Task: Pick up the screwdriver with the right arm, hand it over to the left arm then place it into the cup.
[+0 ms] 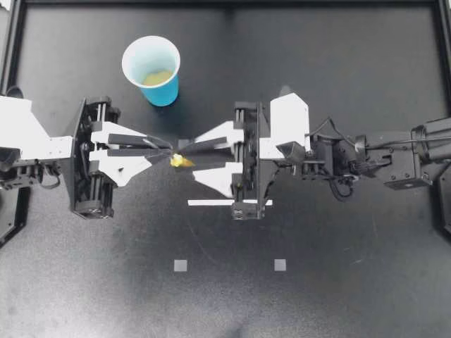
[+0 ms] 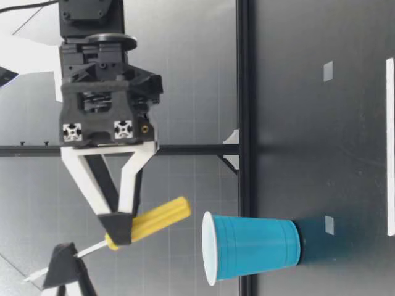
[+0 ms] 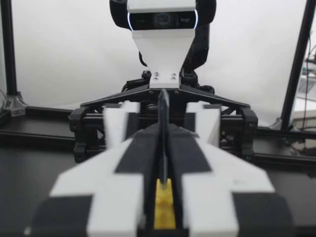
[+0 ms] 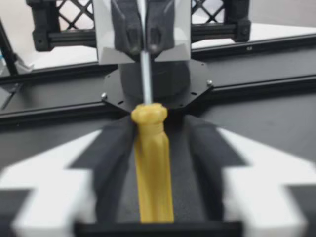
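The screwdriver's yellow handle (image 1: 182, 161) hangs in mid-air at the table's middle, between both grippers. My left gripper (image 1: 171, 151) is shut on its thin metal shaft. My right gripper (image 1: 187, 155) stands open around the handle. In the right wrist view the handle (image 4: 152, 163) lies between the spread pads with a gap on one side, and the left gripper (image 4: 143, 42) pinches the shaft (image 4: 145, 74) ahead. The low view shows the handle (image 2: 154, 221) tilted and higher than the blue cup (image 2: 253, 246). The cup (image 1: 151, 70) stands upright behind the left gripper.
A white tape strip (image 1: 229, 203) lies under my right gripper. Two small grey squares (image 1: 181, 265) (image 1: 280, 265) mark the near half of the black table. A black frame rail (image 1: 225, 3) borders the far side.
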